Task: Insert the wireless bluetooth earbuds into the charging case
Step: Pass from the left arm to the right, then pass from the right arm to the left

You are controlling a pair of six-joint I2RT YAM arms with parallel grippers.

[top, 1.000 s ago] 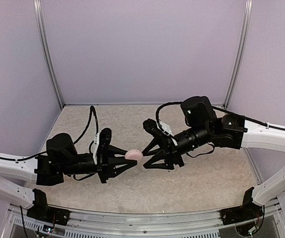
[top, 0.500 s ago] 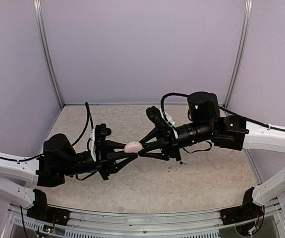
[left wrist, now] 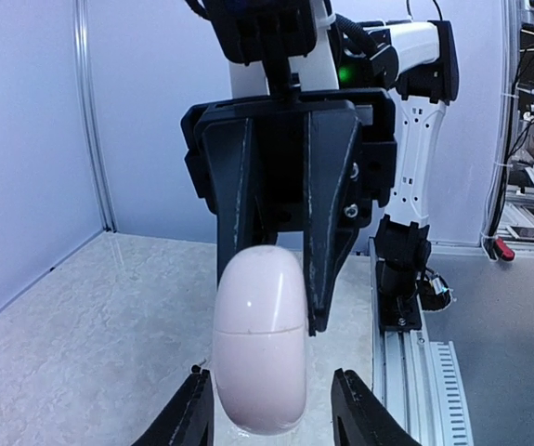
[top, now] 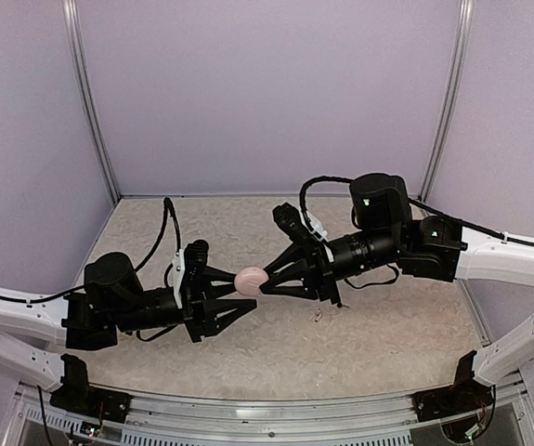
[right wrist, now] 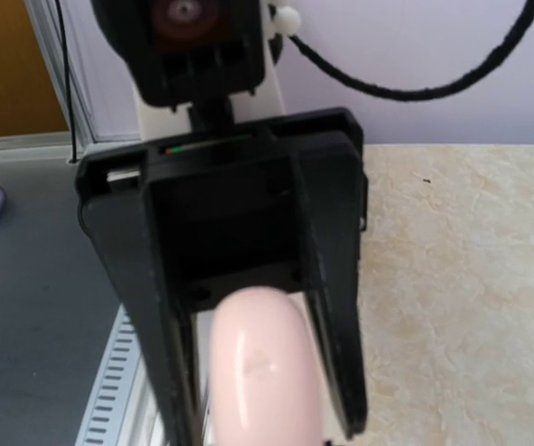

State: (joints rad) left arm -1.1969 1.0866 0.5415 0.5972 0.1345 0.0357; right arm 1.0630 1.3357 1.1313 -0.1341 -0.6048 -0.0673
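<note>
With the right gripper (top: 267, 283) clamped on the charging case (top: 250, 278), suspended directly ahead of both fingertips, verify the flanking left gripper (top: 246, 292), its contact unconfirmed, before releasing either hold.
</note>
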